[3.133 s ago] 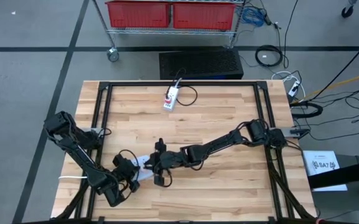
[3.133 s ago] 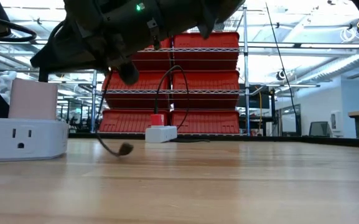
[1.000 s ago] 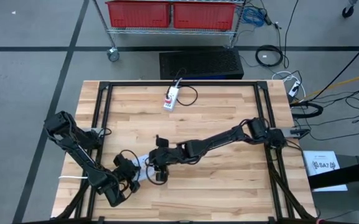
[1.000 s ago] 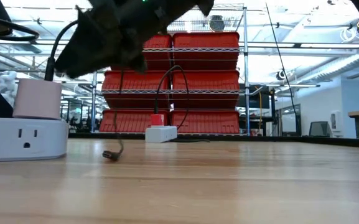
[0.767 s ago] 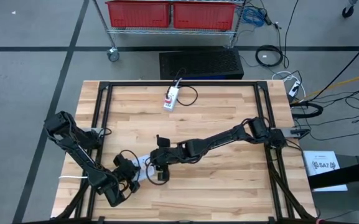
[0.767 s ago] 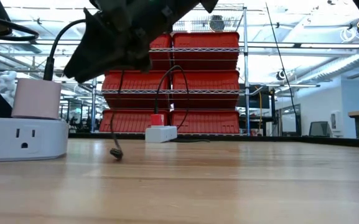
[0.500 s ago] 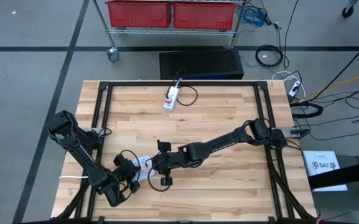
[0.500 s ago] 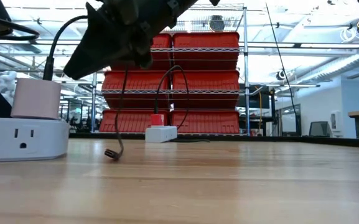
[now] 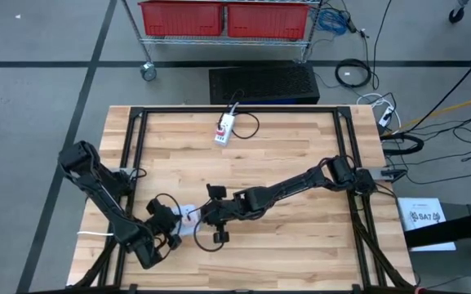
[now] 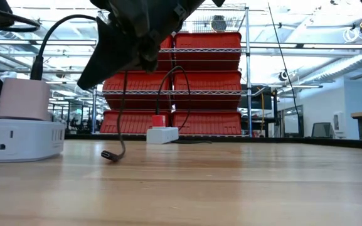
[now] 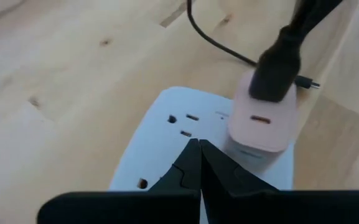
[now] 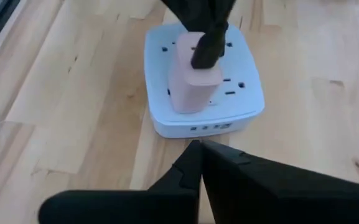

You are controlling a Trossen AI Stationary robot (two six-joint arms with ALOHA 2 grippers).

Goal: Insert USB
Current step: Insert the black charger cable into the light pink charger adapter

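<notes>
The white power strip [image 12: 201,93] lies flat on the wooden table [image 9: 300,155], toward the near left part of the top in the high view. A pink charger block [image 12: 193,74] stands upright in one of its outlets, with a black cable [image 11: 279,56] leaving its top. Small ports show along the strip's side wall in the right wrist view.

The USB cable [image 10: 122,107] hangs from under the right arm in the low view. Its plug end [image 10: 110,156] rests on or just above the table, apart from the strip and not inserted.

The left gripper [image 11: 199,163] sits directly over the strip, fingers pressed together with nothing between them. The right gripper [image 12: 201,163] hovers just beside the strip, on the side with the ports, its fingers also closed together. No cable is seen between them in the wrist view. Whether the hanging cable is pinched cannot be told.

A second white strip [image 9: 224,130] with a red part lies near the far edge of the table.

Beyond the table, a wire rack [image 9: 227,41] holds red bins [image 9: 182,18]. Their contents cannot be seen.
</notes>
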